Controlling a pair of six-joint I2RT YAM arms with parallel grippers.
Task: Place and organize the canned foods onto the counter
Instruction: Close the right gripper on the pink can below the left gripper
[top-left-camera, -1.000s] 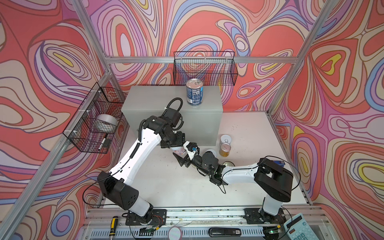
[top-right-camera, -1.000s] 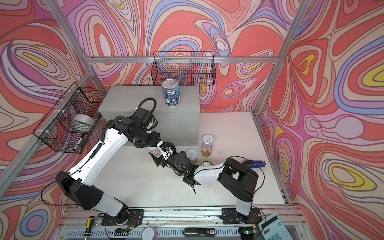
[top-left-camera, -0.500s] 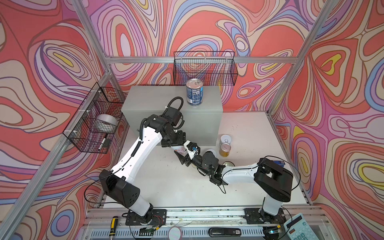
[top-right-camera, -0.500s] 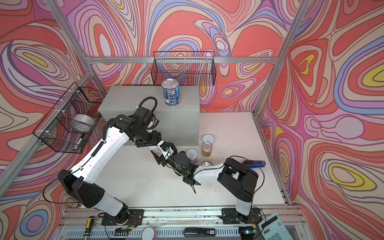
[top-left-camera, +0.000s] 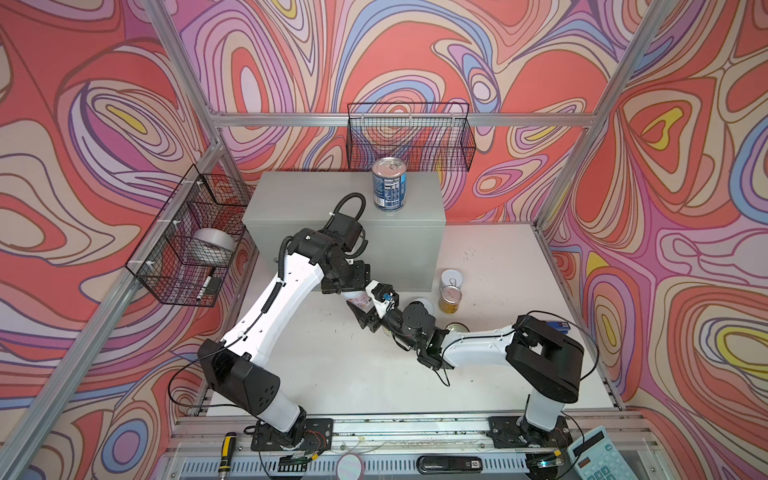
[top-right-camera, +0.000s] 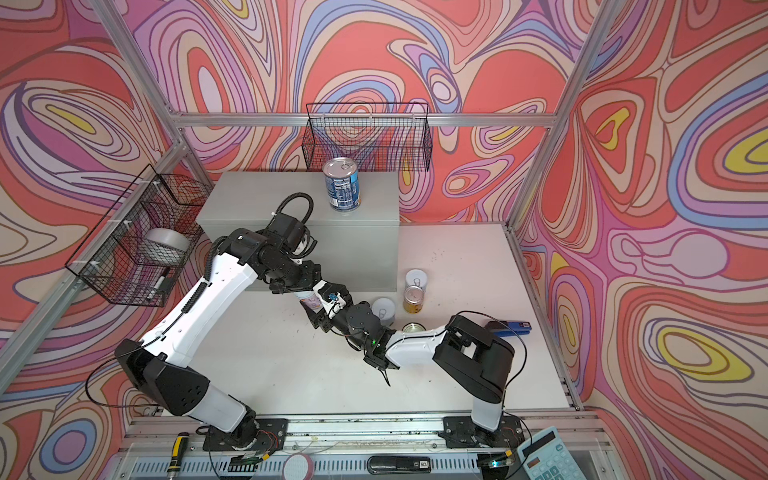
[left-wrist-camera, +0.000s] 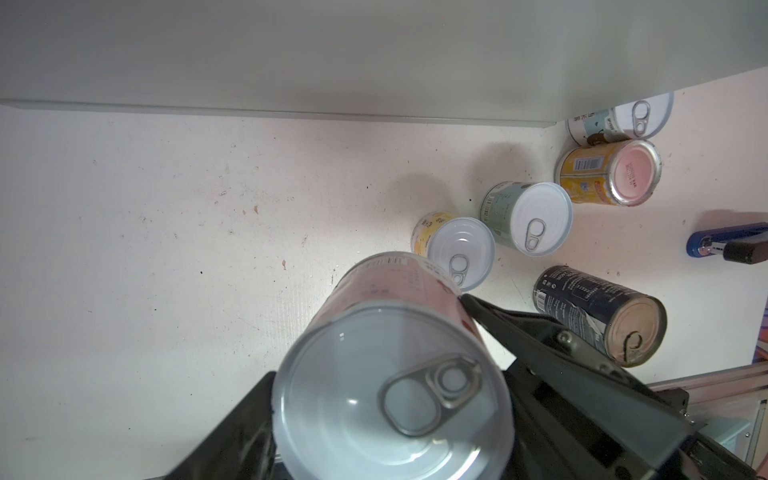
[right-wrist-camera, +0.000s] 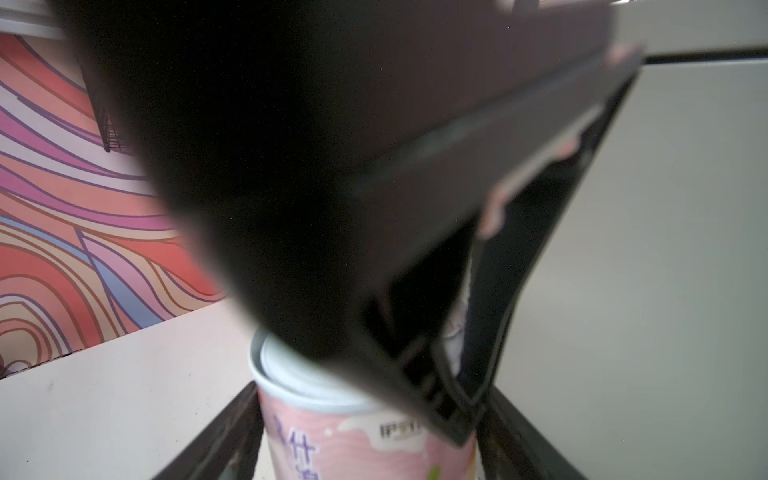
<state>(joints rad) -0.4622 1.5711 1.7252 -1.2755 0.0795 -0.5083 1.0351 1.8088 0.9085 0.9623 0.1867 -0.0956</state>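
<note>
Both grippers bracket the pink can (left-wrist-camera: 390, 374) above the table for handover toward the counter (top-left-camera: 316, 199): left gripper (left-wrist-camera: 390, 399) clamps it, right gripper (right-wrist-camera: 365, 432) flanks it, contact unclear

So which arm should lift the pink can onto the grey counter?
Right, probably. The left gripper is clamped on the pink can and sits right beside the counter. The right gripper flanks the can too, ready to take it over.
</note>
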